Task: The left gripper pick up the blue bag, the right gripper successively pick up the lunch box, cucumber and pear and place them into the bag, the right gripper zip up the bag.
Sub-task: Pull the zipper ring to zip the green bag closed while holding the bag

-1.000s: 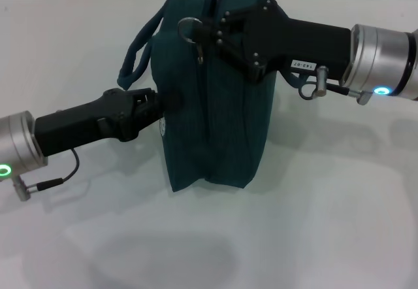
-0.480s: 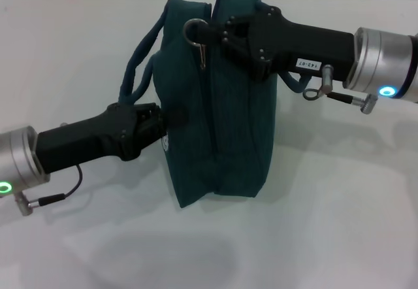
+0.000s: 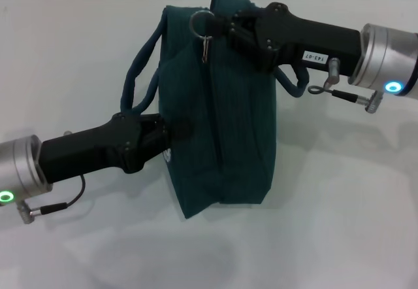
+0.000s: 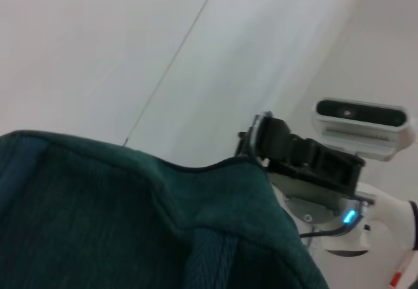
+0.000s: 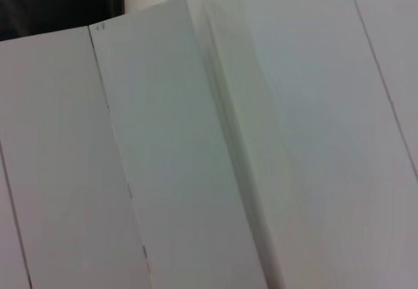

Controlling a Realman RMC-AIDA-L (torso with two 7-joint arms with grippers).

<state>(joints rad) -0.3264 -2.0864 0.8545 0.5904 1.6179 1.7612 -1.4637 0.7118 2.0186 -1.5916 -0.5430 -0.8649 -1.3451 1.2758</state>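
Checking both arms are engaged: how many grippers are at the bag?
2. The left gripper presses the blue bag's left side at mid-height; the right gripper is at its top edge beside the ring zipper pull.

Upright teal blue bag (image 3: 222, 125), partly zipped, ring pull (image 3: 202, 22) on top.

Three cameras: one high on the head, one on each wrist.

The head view looks forward and down onto the white worktop (image 3: 339, 223), taking in the whole blue bag (image 3: 222, 119) and both arms from a middling range. The left wrist view sits pressed close against the blue bag (image 4: 98, 217), facing up past its edge to the right gripper (image 4: 294, 155) farther off; bag and gripper are shared with the head view. The right wrist view faces only pale wall panels (image 5: 196, 158).
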